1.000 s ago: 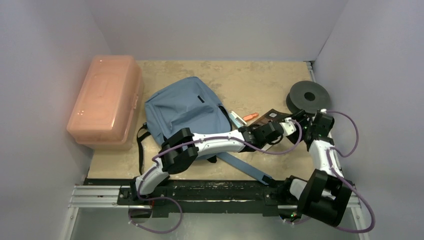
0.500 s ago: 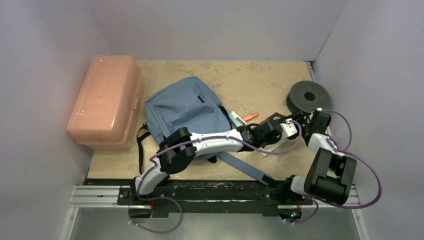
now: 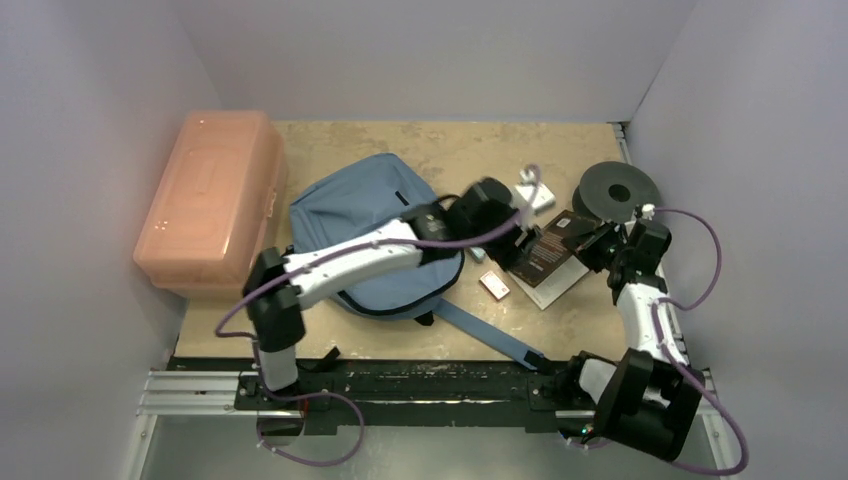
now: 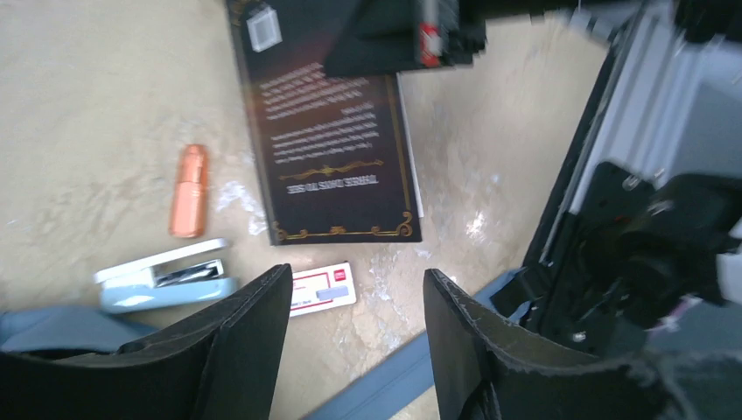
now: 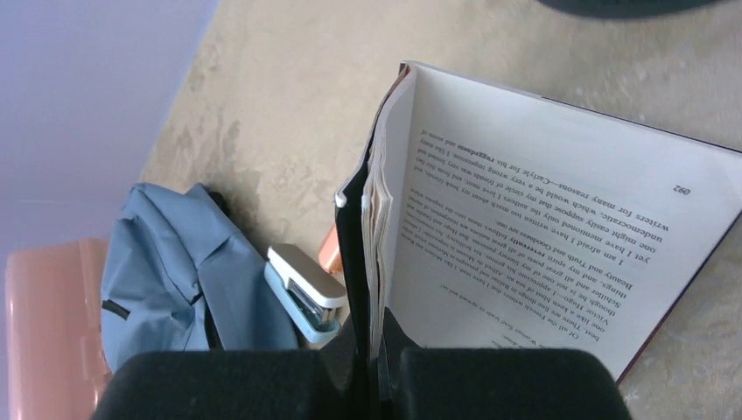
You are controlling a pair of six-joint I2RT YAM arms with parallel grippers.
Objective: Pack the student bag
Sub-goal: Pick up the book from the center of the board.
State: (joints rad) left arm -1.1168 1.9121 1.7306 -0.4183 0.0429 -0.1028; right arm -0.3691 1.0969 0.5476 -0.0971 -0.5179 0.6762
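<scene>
Student bag [image 3: 345, 205]: on the table [image 3: 470, 150] left of centre, beside the pink box [image 3: 210, 200] at the left edge. My left gripper [image 4: 354, 293]: spread. My right gripper [image 5: 372, 354]: pinching the open book [image 5: 525, 227].

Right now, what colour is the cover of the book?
The book cover is black with gold ornament; the left wrist view shows it best.

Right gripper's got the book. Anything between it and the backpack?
Yes. A light-blue stapler, an orange tube and a small white card lie between the black book in the shut right gripper and the blue-grey fabric backpack. The left arm stretches across the backpack.
</scene>
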